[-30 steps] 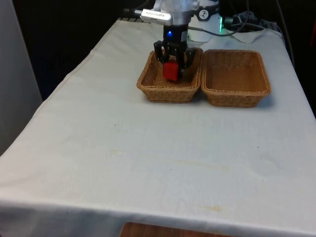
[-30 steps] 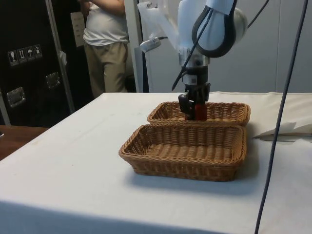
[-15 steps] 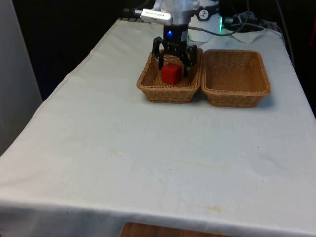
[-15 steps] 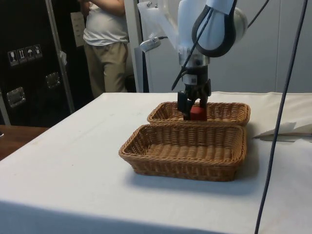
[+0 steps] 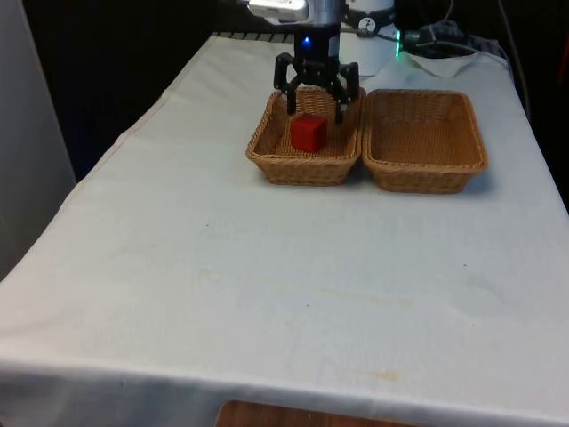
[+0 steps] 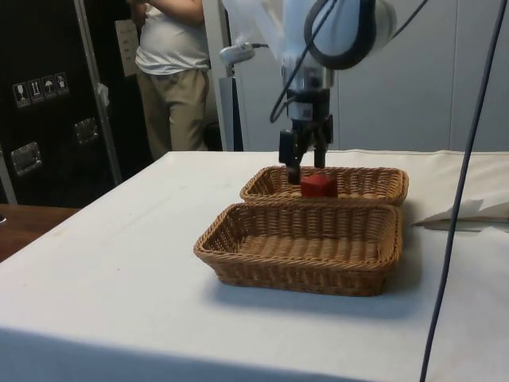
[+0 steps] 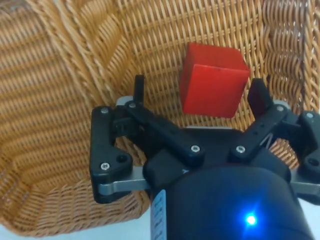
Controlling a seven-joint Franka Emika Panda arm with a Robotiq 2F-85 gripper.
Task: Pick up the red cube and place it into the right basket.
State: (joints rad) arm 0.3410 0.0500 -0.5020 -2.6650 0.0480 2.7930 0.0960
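- The red cube (image 5: 308,133) lies in the basket on the front view's left (image 5: 267,162), seemingly flat on the weave.
- The pincer (image 5: 315,100) hangs just above it, spread wide, holding nothing.
- The neighbouring basket (image 5: 427,173) touches alongside.

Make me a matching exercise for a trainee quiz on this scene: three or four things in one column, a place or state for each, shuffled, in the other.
Things:
1. red cube
2. gripper
3. basket on the front view's right
4. person

Places or states:
A. holds nothing
B. standing beyond the table
C. lying in the basket on the front view's left
D. open, above the cube

Pairs: 1-C, 2-D, 3-A, 4-B
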